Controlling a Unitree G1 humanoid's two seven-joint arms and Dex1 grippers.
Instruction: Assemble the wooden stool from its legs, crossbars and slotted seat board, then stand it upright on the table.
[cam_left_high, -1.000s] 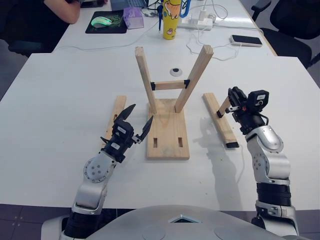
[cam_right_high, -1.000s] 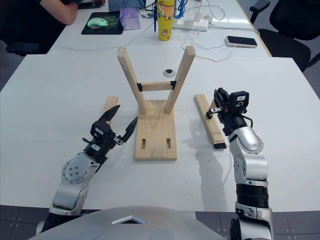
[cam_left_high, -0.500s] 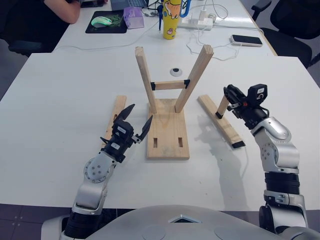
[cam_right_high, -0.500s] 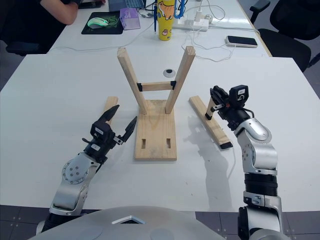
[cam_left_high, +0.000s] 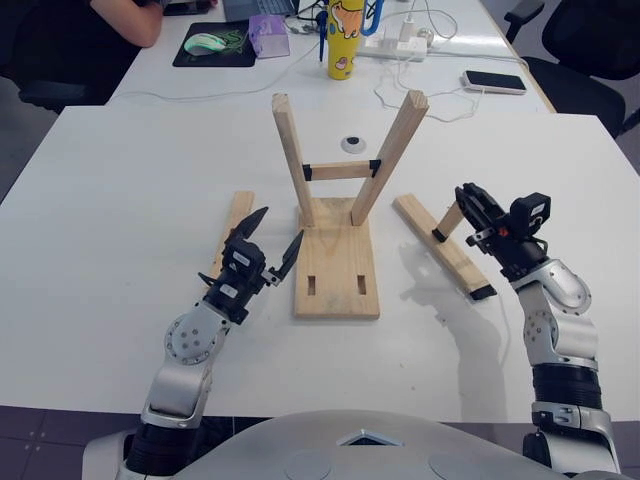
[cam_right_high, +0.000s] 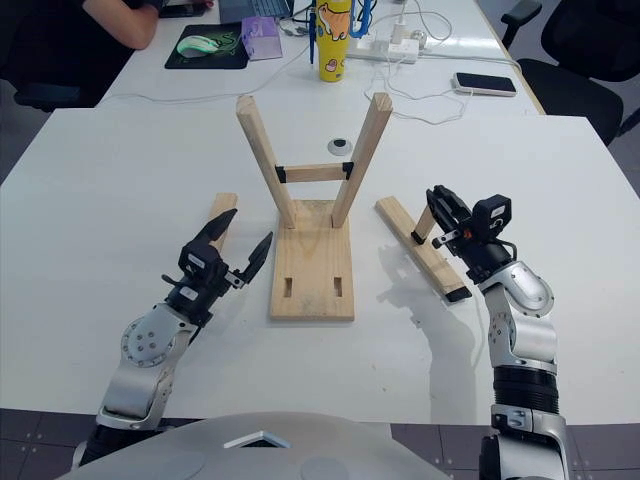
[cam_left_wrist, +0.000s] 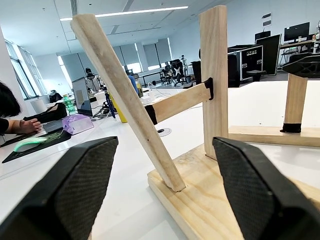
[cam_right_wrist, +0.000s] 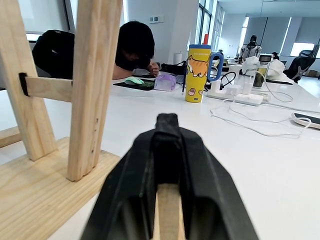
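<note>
The left claw (cam_left_high: 283, 223) hangs wide open and empty just beside the near left edge of the seat board (cam_left_high: 336, 262), which lies flat at the middle of the white surface (cam_left_high: 120, 200). Two slots (cam_left_high: 310, 286) at the board's near end stand unfilled. Right of the board, the right claw (cam_left_high: 468, 208) is closed around a short crossbar (cam_left_high: 448, 221) that rises from a loose right leg (cam_left_high: 440, 243); that leg runs at a slant away from the board, with a black cap at its near end. It touches the surface. Left of the board a loose left leg (cam_left_high: 238, 212) lies flat, its near part covered by the left claw. At the board's far end two upright legs (cam_left_high: 292, 155) splay outward in a V, joined by a black-tipped linking crossbar (cam_left_high: 340, 170); they stand between the two loose pieces. Just beyond the board sits a small round white disc (cam_left_high: 352, 144) with a dark centre. Well beyond it are a yellow cup (cam_left_high: 343, 38), a power strip (cam_left_high: 400, 45), a phone (cam_left_high: 494, 81), a purple box (cam_left_high: 267, 35) and a green mouse (cam_left_high: 205, 43) on a black mat (cam_left_high: 235, 55).
</note>
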